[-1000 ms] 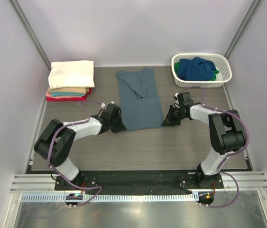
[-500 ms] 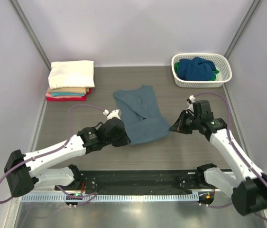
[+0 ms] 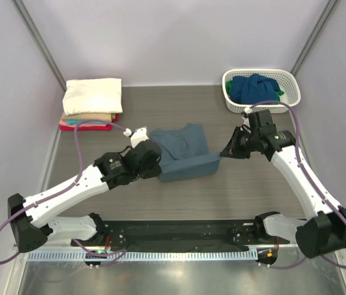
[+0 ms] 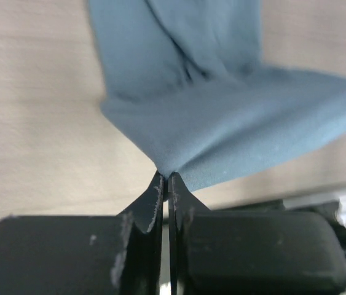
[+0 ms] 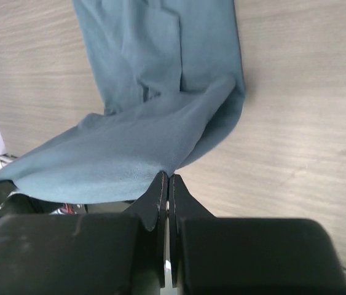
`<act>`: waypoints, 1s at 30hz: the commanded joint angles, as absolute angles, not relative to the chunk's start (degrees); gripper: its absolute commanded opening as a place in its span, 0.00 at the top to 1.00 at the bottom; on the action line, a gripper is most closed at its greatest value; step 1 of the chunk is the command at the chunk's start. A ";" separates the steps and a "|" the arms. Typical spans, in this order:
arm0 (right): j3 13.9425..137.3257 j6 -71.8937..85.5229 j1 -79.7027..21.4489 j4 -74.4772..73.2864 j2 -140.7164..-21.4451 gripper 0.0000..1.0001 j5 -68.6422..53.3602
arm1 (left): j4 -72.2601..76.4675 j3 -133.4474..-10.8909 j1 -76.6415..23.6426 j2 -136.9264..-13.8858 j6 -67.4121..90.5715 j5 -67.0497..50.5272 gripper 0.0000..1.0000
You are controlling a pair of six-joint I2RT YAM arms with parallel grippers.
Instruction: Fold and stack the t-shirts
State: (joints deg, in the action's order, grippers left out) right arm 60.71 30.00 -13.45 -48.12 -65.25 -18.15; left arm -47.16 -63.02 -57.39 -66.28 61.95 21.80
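Currently basket [image 3: 259, 106] holds blue shirt [image 3: 254, 88], green shirt [image 3: 278, 94]; both jaws pinch grey-blue shirt [image 3: 182, 150].

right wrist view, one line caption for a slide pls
Right gripper shut on a corner of the slate grey-blue cloth t-shirt, its hem held up above the wood-grain table.

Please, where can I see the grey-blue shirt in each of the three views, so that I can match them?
Top external: the shirt lies at the middle of the table.
Left wrist: the shirt fills the upper middle and right; the left gripper pinches a corner at bottom centre.
Right wrist: the shirt is at upper left and centre; the right gripper pinches its edge.
Shared landmark: the wood-grain table under the shirt.
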 commanded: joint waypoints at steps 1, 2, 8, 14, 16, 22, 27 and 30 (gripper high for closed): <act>66.70 27.69 -13.27 -44.56 -71.00 0.99 -13.19 | -49.06 -64.78 -50.91 -68.37 54.87 24.36 1.00; 68.97 27.42 -13.27 -44.13 -72.49 0.99 -13.18 | -47.91 -64.86 -49.24 -69.34 53.80 21.91 1.00; 77.50 26.89 -13.27 -41.92 -84.80 0.99 -12.40 | -43.16 -67.32 -39.21 -75.22 47.12 15.40 1.00; 85.41 26.19 -13.27 -41.13 -95.16 0.99 -11.95 | -40.96 -71.89 -32.35 -83.14 44.04 10.55 1.00; 87.53 26.19 -13.27 -41.05 -97.55 0.99 -11.95 | -40.08 -73.73 -30.42 -86.29 42.81 8.97 1.00; 96.76 27.24 -13.18 -40.96 -109.14 0.99 -12.65 | -37.97 -79.01 -24.79 -95.43 40.79 4.41 1.00; 107.56 29.79 -13.01 -40.96 -119.87 0.99 -12.13 | -37.27 -88.64 -19.44 -109.84 38.85 1.41 1.00; 118.27 30.93 -12.66 -42.09 -128.65 0.95 -11.69 | -39.63 -99.44 -16.54 -120.89 36.92 -2.87 0.87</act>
State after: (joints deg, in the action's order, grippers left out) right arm 109.67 29.39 -14.00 -43.13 -124.95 -15.14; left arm -37.45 -90.85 -20.23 -113.51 40.82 0.86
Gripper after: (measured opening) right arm 0.042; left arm 0.073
